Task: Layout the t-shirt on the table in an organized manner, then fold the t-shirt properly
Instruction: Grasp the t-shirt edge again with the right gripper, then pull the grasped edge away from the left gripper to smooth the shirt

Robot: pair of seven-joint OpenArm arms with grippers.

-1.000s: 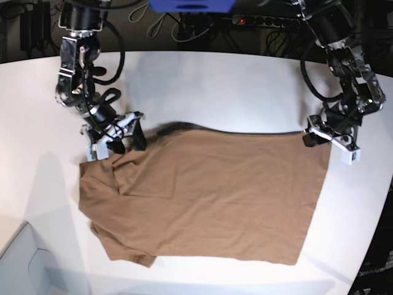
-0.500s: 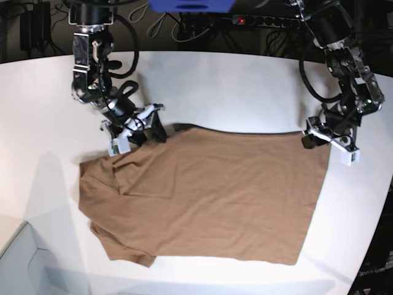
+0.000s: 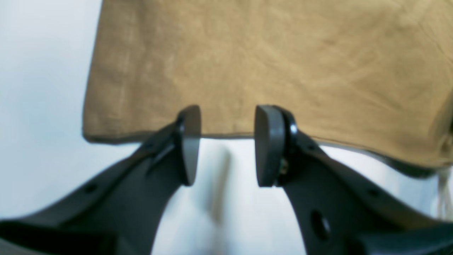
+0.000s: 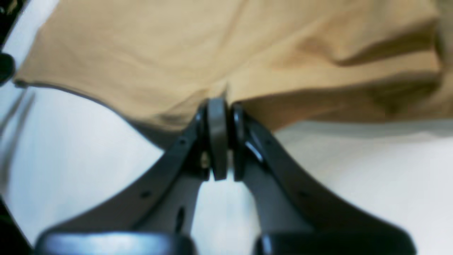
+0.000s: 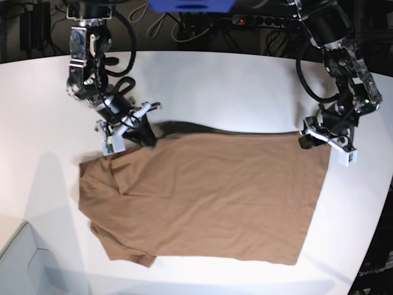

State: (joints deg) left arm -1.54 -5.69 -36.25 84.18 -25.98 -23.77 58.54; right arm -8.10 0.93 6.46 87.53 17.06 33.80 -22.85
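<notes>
The tan-brown t-shirt [image 5: 209, 196] lies spread on the white table [image 5: 233, 86], with some wrinkles and a folded sleeve at its left side. My right gripper [image 5: 147, 135] is at the shirt's far left edge. In the right wrist view the right gripper [image 4: 219, 106] is shut on that edge of the t-shirt [image 4: 177, 53], and the cloth puckers at the tips. My left gripper [image 5: 314, 141] is at the far right corner. The left wrist view shows the left gripper [image 3: 226, 141] open, its fingertips straddling the hem of the t-shirt [image 3: 269, 63].
Cables and a power strip [image 5: 264, 21] run behind the table's curved far edge. A blue object [image 5: 190, 5] sits at the top centre. A pale grey box corner [image 5: 21, 264] shows at the lower left. The table's edge curves close past the shirt on the right.
My right gripper slid right along the shirt's far edge and closed on the cloth, lifting a small ridge there. The left gripper stayed open at its corner, shifting only slightly.
</notes>
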